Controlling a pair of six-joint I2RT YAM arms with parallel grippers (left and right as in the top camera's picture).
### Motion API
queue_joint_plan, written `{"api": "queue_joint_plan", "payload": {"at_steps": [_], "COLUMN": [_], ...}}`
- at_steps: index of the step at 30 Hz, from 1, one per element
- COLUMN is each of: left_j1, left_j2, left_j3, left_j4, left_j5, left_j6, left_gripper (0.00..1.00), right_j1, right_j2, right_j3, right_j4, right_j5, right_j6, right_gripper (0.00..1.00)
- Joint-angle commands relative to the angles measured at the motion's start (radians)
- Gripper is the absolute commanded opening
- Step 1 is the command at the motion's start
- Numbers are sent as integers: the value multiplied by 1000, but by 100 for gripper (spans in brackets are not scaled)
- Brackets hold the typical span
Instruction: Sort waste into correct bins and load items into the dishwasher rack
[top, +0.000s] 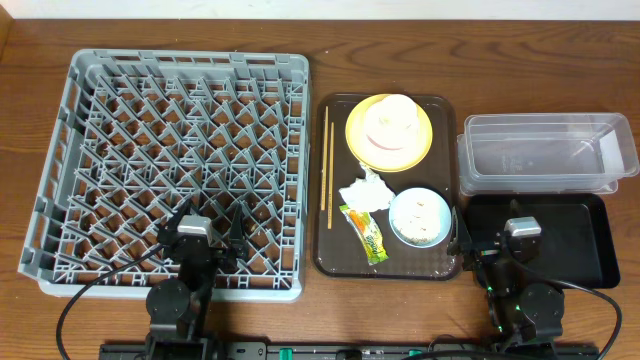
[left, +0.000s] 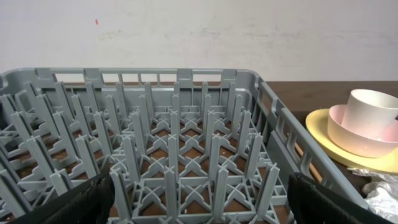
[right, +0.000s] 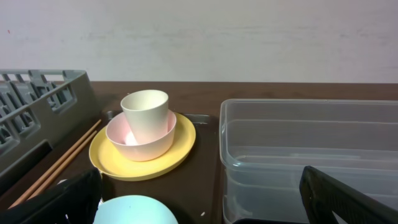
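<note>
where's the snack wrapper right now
In the overhead view the snack wrapper lies on the brown tray, between the chopsticks and the light blue bowl, just below the crumpled napkin.

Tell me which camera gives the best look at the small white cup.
Right wrist. It shows the cup whole from the side, upright inside the pink bowl on the yellow plate. Overhead shows only its top from above. Left wrist catches it at the frame's right edge, partly cut off.
</note>
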Motion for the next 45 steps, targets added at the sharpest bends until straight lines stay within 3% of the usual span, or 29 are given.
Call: {"api": "queue_joint_plan", "payload": {"at_steps": [1,11,17,21,28,38,41,45], "left_j1": [4,4,4,4,4,3,3,3], "left_j2": [-7,-7,-7,-3,175,826,963,1060], "left_j3": [-14,-14,10,112,495,1334,1479,1516], "left_j4": [-39,-23,-10,-60,-334,-1025,-1087,-1087], "left_j5": [5,37,281,312,312,364,364,365], "left_j6": [9,-18,-27,-121,-124,-123,-123,-137], "left_gripper": [90,90,90,90,90,90,90,90], "right_j1": [0,0,0,0,0,0,0,0], "right_j2": [-5,-5,-5,-5,-5,-5,-5,-5], "right_j3": [-1,-1,-1,-1,-1,-1,-1,-1], "right_j4": [-4,-4,-4,-4,-4,-4,-4,-4], "right_j5": [4,4,4,4,4,4,4,4], "right_j6": [-8,-8,-8,-8,-8,-8,-8,-8], "right_gripper": [99,99,98,99,99,99,99,99]}}
